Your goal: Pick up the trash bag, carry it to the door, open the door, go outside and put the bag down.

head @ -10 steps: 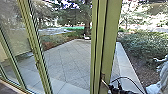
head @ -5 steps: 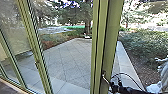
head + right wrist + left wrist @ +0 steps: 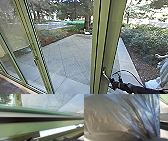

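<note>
In the head view my right gripper [image 3: 112, 83] is at the green door frame [image 3: 112, 42], by the metal door handle [image 3: 105, 74]. Its two dark fingertips stand apart at the lower edge of the right wrist view, with the right gripper [image 3: 48, 139] close to the green door frame [image 3: 25, 127]. A full, shiny translucent trash bag [image 3: 109, 119] hangs close to the left wrist camera. Its folds draw together where my left gripper [image 3: 149, 138] is shut on it; the fingers are mostly hidden by plastic.
Glass panels with green posts [image 3: 31, 42] stand on the left. Beyond the glass lies a paved yard [image 3: 70, 57], edged by a pale kerb [image 3: 126, 57] and bushes [image 3: 142, 40]. Someone in pale clothing [image 3: 160, 80] shows at the right edge.
The head camera has shifted and tilted down a little, bringing more of the floor and my right arm into view. My right gripper remains beside the handle.
</note>
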